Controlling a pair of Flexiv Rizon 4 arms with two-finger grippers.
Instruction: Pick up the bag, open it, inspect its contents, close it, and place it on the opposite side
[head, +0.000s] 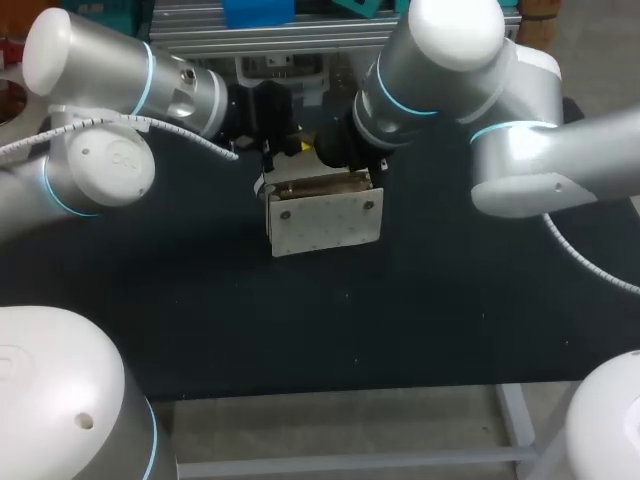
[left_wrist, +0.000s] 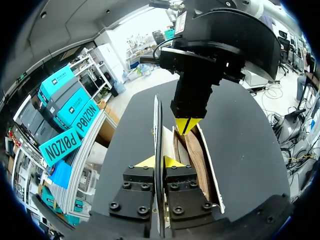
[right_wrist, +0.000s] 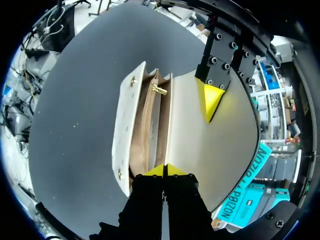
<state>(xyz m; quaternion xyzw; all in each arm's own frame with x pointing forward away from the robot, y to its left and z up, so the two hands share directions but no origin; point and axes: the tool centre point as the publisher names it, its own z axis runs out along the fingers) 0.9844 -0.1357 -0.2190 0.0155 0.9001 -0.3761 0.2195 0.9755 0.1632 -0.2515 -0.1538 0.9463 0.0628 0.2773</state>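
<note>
I'm seeing the bag sitting mid-table, toward the far side, with its mouth facing up. My left arm is coming in from the left, and the left gripper is sitting at the bag's far left top, pinching the raised flap edge-on between its fingers. My right arm is reaching in from the right. The right gripper is clamping the bag's rim just right of the left gripper. A clasp stud is sitting inside the mouth, ahead of the right gripper.

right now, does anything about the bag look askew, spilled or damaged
Nothing stands out. The bag stands upright on the table with its mouth open, and its flap is pinched edge-on in the left gripper. Nothing has spilled around it and no damage shows.
</note>
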